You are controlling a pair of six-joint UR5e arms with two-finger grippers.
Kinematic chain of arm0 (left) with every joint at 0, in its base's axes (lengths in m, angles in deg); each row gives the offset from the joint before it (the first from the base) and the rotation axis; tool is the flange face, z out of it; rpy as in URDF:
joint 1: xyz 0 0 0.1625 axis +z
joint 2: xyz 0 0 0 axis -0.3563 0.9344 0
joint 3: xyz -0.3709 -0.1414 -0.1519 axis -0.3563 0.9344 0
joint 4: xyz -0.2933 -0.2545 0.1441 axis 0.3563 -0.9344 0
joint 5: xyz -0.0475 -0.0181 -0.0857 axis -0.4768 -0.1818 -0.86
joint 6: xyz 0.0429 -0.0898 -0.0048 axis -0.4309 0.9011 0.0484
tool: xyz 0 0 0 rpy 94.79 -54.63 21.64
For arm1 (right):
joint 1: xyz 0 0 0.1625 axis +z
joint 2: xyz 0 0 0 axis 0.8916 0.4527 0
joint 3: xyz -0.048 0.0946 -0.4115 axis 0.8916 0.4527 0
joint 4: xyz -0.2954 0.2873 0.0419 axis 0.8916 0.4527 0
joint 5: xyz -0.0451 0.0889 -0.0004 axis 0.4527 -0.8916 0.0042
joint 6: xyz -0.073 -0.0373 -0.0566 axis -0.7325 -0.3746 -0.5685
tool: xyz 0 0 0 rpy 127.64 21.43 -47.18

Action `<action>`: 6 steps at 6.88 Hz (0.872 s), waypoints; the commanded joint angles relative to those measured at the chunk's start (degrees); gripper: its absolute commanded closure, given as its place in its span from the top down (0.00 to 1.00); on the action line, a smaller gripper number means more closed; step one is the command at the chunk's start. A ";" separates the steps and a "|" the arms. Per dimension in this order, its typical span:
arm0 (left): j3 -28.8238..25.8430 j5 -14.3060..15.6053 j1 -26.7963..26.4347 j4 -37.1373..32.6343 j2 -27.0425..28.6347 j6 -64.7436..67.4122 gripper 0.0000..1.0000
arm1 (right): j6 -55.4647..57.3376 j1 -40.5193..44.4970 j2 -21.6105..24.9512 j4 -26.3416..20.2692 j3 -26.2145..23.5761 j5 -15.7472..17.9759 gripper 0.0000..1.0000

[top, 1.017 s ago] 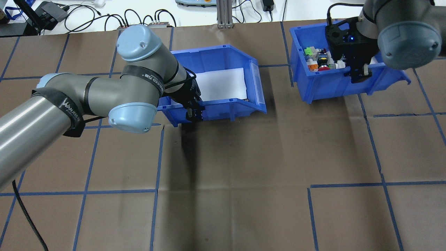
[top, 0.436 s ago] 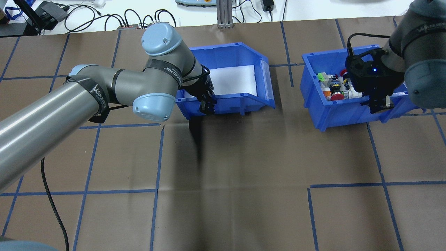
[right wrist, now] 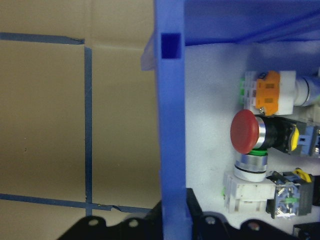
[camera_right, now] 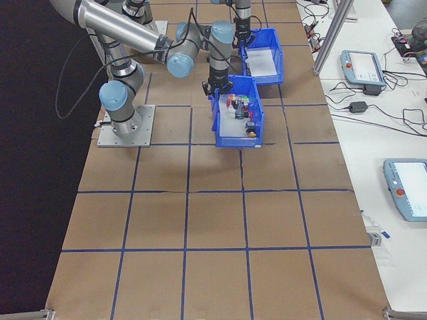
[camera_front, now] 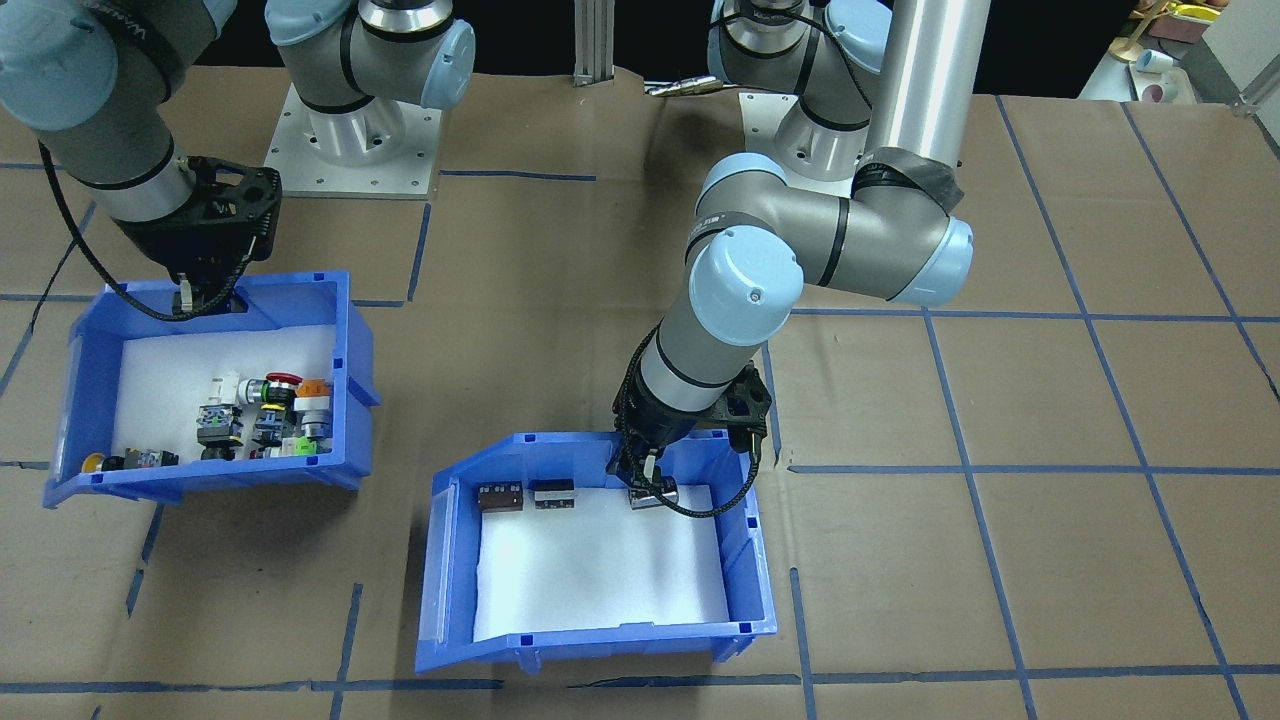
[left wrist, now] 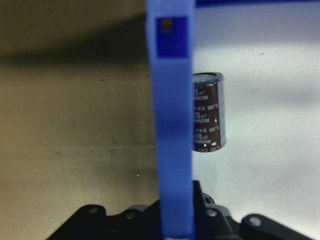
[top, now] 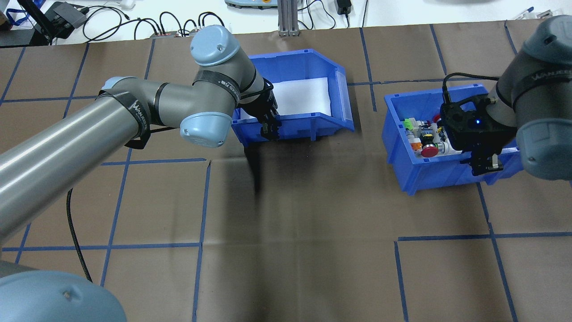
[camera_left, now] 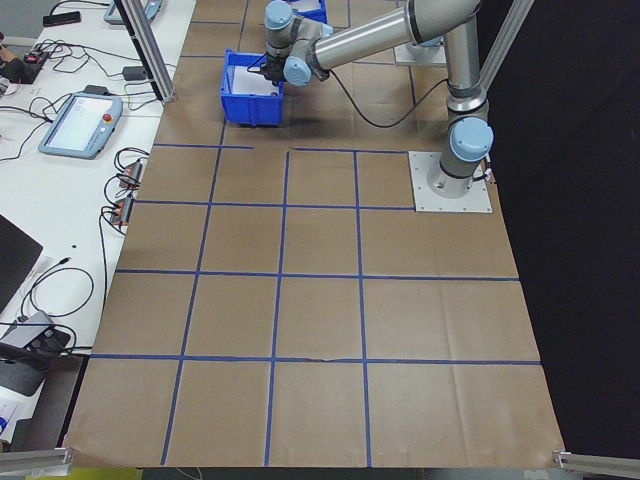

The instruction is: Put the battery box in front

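The battery box [camera_front: 590, 640] is a blue bin with a white foam floor [top: 304, 96]. Dark batteries [camera_front: 498, 496] lie along its wall nearest the robot. My left gripper [camera_front: 645, 488] is shut on that wall, one finger inside and one outside. In the overhead view the left gripper [top: 270, 129] grips the box's near edge. The left wrist view has the blue wall [left wrist: 172, 125] running between the jaws, with one battery [left wrist: 207, 112] beside it. My right gripper [top: 485, 165] is shut on the near wall of the other blue bin [top: 429, 174].
The other bin [camera_front: 345, 330] holds several colourful push-button switches, among them a red one [right wrist: 245, 131]. It sits on the robot's right, a gap apart from the battery box. Brown paper with blue tape lines covers the table. Cables and devices lie beyond the far edge.
The left arm has carried the battery box farther from the robot and a little to its right. The right arm has pulled the switch bin toward the robot.
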 commanded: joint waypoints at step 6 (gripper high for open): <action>-2.06 11.68 2.81 -14.75 -15.86 -37.12 0.98 | 1.68 0.15 5.15 -3.49 -4.40 -0.85 0.03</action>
